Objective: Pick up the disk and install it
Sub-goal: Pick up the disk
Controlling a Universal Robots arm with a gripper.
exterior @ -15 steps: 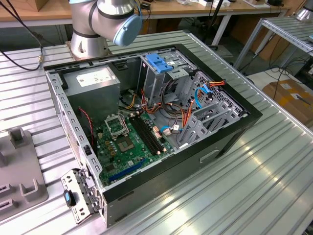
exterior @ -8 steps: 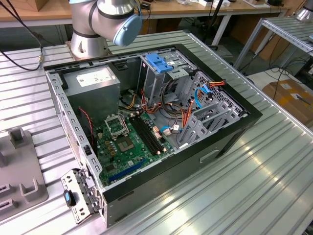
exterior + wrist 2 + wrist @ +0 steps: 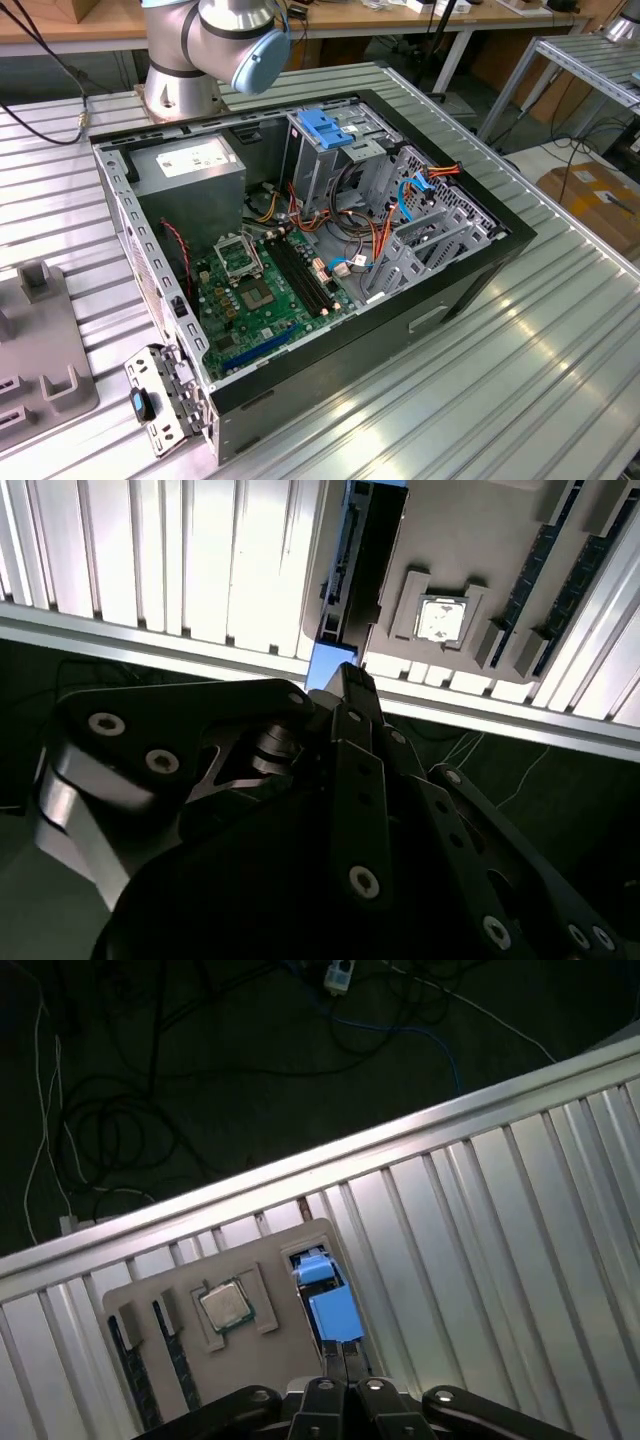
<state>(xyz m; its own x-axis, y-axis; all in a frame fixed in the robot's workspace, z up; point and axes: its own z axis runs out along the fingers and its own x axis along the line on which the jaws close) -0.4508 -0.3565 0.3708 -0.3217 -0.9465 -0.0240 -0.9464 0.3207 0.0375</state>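
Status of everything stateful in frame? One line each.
computer case: open, side panel off.
disk: standing on edge in a slot of the grey tray, not in the case.
chip: seated in its tray recess.
memory sticks: lying in tray slots.
pincer: at the disk's blue edge; grip cannot be told.

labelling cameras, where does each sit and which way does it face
exterior view: off the arm, high, looking down into the open case; arm base shows
first wrist view: on the arm, looking down past the gripper at the disk in the tray
second wrist view: same target, opposite side; gripper shows
shared: both wrist views show gripper, disk, tray
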